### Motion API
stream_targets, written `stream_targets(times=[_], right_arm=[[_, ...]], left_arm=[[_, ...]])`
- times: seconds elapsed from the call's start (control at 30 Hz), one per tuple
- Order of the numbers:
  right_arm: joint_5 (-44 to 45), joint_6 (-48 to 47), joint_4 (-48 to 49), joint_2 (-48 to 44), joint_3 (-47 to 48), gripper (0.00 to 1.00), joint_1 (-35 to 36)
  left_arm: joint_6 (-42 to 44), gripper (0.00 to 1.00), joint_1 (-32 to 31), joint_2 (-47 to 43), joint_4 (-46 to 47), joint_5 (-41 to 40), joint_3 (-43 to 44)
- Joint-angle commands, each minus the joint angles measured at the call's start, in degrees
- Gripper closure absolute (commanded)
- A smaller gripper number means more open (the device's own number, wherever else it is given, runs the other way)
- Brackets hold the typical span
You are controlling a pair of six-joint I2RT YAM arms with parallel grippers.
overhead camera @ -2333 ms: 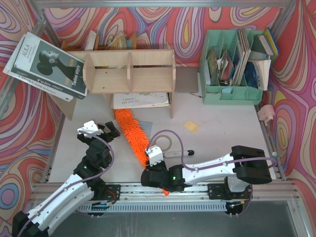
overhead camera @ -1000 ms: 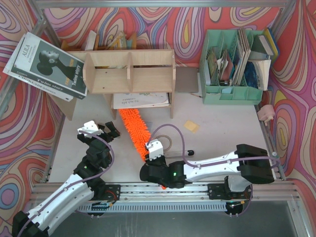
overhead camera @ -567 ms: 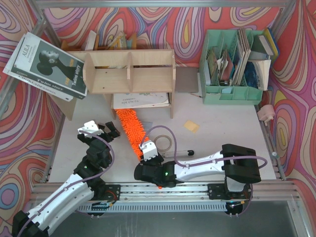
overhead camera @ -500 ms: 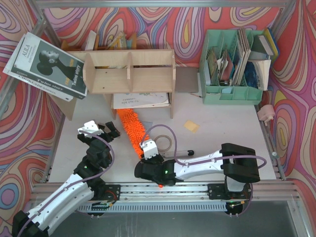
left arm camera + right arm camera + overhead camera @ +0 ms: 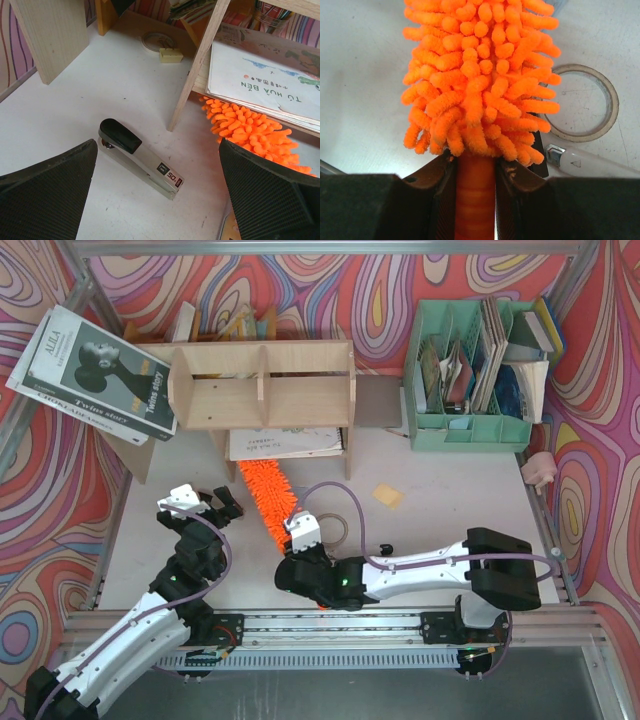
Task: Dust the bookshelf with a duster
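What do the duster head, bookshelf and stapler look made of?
The duster: soft microfibre-like chenille, matte orange, with stubby fuzzy tufts. The bookshelf: light unpainted wood, likely plywood, judging by its pale grain and bare edges. The stapler: silvery metal body, probably steel, with a glossy black cap, likely plastic.

Stapler point(image 5: 140, 159) before bookshelf point(image 5: 195, 70) leg
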Motion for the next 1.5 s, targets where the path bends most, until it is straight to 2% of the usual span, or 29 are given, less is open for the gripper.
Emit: stream_targets(times=[0.0,0.33,0.77,1.2,1.37,1.47], right_arm=[[2.2,-2.6,4.6,0.8,2.3,1.0,0.0],[-2.2,0.3,1.3,6.0,3.2,1.0,-1.6],[2.2,-4.8,5.5,-1.7,2.0,1.0,-1.7],[-3.1,-1.9,1.1,8.8,5.4,1.0,-2.2],[-2.1,-3.5,1.3,7.8,6.0,1.0,-2.5],[-0.9,-4.7,1.8,4.2,5.9,1.0,-2.4]], left_arm=[[-0.5,0.02,-0.1,-0.4,1.0,-1.1,-0.6],[-0.6,0.02,-0.1,-0.4,0.8,-1.2,-0.6],[-0.8,0.02,-0.1,-0.5,0.7,-1.2,-0.5],[-0.8,0.02,-0.1,-0.6,0.7,-1.2,-0.5],[-0.8,0.02,-0.1,-0.6,0.7,-1.2,-0.5],[-0.8,0.02,-0.1,-0.6,0.7,-1.2,-0.5]])
